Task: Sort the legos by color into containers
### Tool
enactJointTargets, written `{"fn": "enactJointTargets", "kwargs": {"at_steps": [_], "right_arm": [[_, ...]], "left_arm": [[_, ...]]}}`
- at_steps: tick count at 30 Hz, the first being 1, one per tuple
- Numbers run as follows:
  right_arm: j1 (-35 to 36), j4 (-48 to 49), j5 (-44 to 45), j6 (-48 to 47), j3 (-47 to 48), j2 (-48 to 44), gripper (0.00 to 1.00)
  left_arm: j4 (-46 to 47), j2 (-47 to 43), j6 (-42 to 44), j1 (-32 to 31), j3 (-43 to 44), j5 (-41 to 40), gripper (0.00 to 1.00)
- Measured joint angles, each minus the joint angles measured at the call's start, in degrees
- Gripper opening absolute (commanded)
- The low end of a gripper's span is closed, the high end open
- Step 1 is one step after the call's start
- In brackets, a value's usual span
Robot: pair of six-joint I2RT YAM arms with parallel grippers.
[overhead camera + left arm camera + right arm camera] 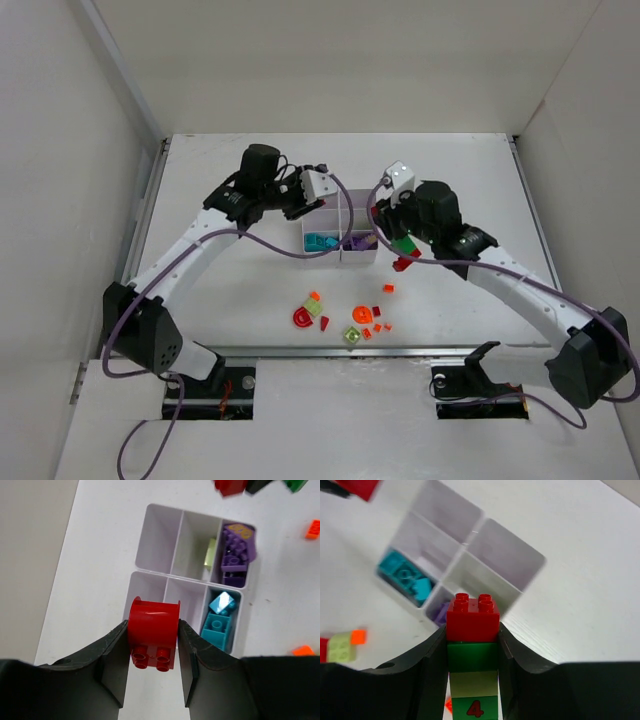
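My left gripper [152,647] is shut on a red rounded brick [153,627] and holds it above the white organiser [150,574], over an end compartment. In the top view this gripper [312,204] is at the organiser's [340,222] far left corner. My right gripper [472,640] is shut on a stack of bricks: red [472,622] on top, then dark green [472,656], lime and a green "4". It hovers at the organiser's right side [402,248]. Teal bricks [219,618] and purple bricks [235,555] fill two compartments, and a lime piece [211,555] lies in another.
Loose legos lie on the table in front of the organiser: a red arch [302,318], a lime brick [315,307], an orange round piece [362,314], a lime square [351,336] and small orange bits [388,288]. White walls enclose the table.
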Motion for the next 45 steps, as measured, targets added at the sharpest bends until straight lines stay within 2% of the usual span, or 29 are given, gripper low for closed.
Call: {"fn": "enactJointTargets", "kwargs": {"at_steps": [4,11,18,25,45], "right_arm": [[-3.9,-0.2,2.9,2.3,0.3,2.5,0.00],[-5.5,-0.3,6.3,4.2,4.2,7.0,0.00],[-9.9,-0.3,7.7,6.3,6.0,7.5,0.00],[-16.3,-0.9,9.6,9.3,3.1,6.3,0.00],[-16.6,-2.8,10.8,10.3,3.0,5.5,0.00]], "left_arm": [[3.0,4.1,-1.0,0.0,0.0,-3.5,0.00],[4.3,5.7,-2.3,0.1,0.0,-5.8,0.00],[4.5,5.8,-4.2,0.1,0.0,-6.0,0.00],[5.0,5.8,-4.8,0.1,-1.5,-5.9,0.00],[5.8,5.8,-4.8,-0.1,-1.9,-6.2,0.00]]}}
